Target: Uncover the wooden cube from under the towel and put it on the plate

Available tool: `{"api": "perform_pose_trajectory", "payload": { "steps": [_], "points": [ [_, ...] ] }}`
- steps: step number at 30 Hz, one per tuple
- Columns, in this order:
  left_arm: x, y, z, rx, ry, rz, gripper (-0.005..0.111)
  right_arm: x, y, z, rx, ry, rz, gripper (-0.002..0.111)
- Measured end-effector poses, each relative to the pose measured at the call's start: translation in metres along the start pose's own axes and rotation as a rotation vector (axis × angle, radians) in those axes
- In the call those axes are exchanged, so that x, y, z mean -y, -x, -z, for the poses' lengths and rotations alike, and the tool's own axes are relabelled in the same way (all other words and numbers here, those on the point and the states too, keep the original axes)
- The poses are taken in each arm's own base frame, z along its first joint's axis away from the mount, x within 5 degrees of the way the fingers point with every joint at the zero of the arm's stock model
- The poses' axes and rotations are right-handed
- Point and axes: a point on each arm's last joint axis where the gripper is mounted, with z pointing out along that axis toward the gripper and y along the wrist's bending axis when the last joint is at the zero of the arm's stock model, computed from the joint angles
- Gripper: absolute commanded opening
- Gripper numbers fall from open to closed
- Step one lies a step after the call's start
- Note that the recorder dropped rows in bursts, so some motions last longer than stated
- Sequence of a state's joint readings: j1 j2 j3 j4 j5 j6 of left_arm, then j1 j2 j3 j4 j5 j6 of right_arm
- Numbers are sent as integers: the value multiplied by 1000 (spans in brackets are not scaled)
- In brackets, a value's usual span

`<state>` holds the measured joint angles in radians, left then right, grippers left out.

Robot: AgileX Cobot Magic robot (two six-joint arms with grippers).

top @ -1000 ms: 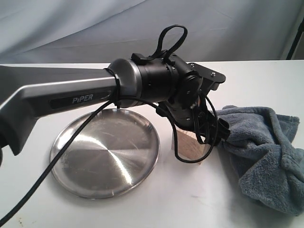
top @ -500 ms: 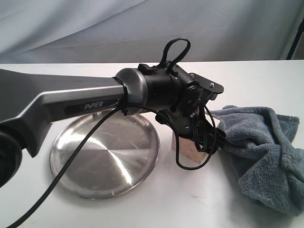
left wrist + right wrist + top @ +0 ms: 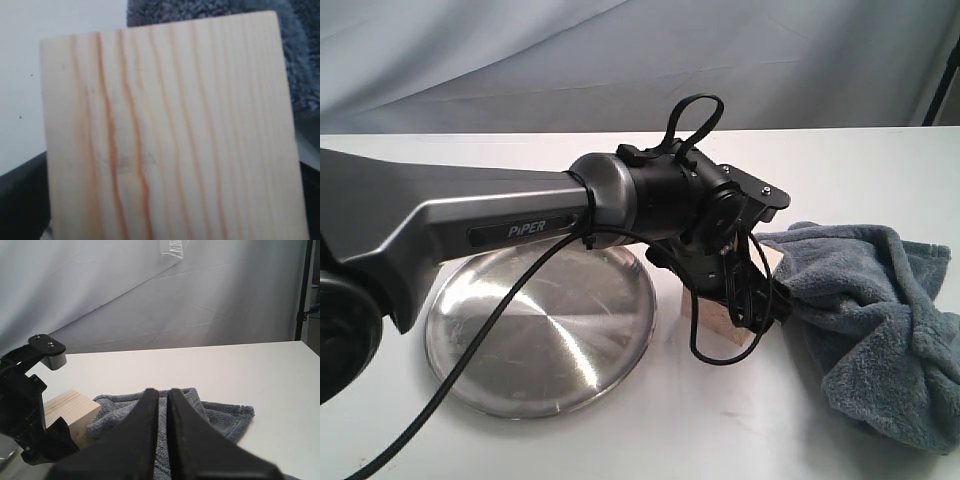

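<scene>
Two arms here, one busy: the left gripper point(image 3: 752, 300) is down over the wooden cube point(image 3: 718, 322), dark fingers point(image 3: 22, 200) on either side, though I cannot tell whether they grip it. The cube stands on the table point(image 3: 880, 170) right of centre, between the plate point(image 3: 545, 345) and the towel point(image 3: 870, 320). The right gripper point(image 3: 163, 394) hangs nearly closed, holding nothing.

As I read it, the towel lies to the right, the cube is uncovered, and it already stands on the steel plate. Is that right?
Not quite. The cube is not on the plate; it stands on the white table between plate and towel, as the exterior view shows. The towel does lie to the right, and the cube is uncovered.
</scene>
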<state>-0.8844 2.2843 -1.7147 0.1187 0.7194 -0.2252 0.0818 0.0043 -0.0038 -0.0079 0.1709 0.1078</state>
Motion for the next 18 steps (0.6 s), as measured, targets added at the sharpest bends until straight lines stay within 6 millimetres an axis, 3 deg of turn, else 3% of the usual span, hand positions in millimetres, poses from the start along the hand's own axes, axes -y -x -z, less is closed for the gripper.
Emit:
{"api": "perform_pose_trajectory", "payload": {
  "steps": [3, 12, 18],
  "points": [
    [0, 0, 0, 0, 0, 0, 85, 0, 0, 0, 0, 0, 0, 7],
    [0, 0, 0, -1, -4, 5, 42, 0, 0, 0, 0, 0, 0, 7],
    [0, 0, 0, -1, -4, 5, 37, 0, 0, 0, 0, 0, 0, 7]
  ]
}}
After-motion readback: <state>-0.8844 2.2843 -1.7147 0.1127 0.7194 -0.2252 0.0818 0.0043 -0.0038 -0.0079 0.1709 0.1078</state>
